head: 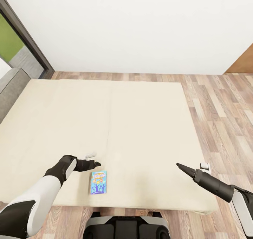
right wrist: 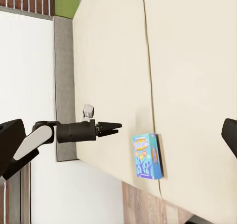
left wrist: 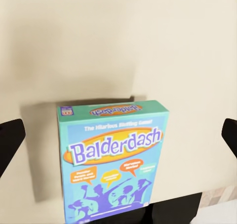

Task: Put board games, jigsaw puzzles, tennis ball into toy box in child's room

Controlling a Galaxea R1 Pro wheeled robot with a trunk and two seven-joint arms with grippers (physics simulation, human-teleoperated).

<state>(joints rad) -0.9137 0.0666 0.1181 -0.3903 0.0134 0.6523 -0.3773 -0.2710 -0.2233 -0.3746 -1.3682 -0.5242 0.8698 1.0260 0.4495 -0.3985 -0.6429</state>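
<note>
My left claw (head: 92, 164) hangs low over the near part of the bed (head: 140, 126), just beside the board game (head: 98, 182) and toward its far-left corner, not touching it. Through my left wrist camera the two dark fingertips (left wrist: 11, 137) sit at opposite edges of the picture with the box (left wrist: 114, 160) between them lower down, so that claw is spread wide and holds nothing.

The game is a teal Balderdash box lying flat on the cream cover, close to the bed's near edge and a little left of the seam that runs down the middle of the mattress. From my right wrist camera it (right wrist: 147, 156) lies next to that seam, with my left claw (right wrist: 112, 128) out beside it.

My right claw (head: 183, 168) is well apart from the box, above the bed's near right corner. It tapers to a dark point; I cannot tell whether it is parted or closed.

Wooden floor (head: 225, 105) lies to the right of the bed.
</note>
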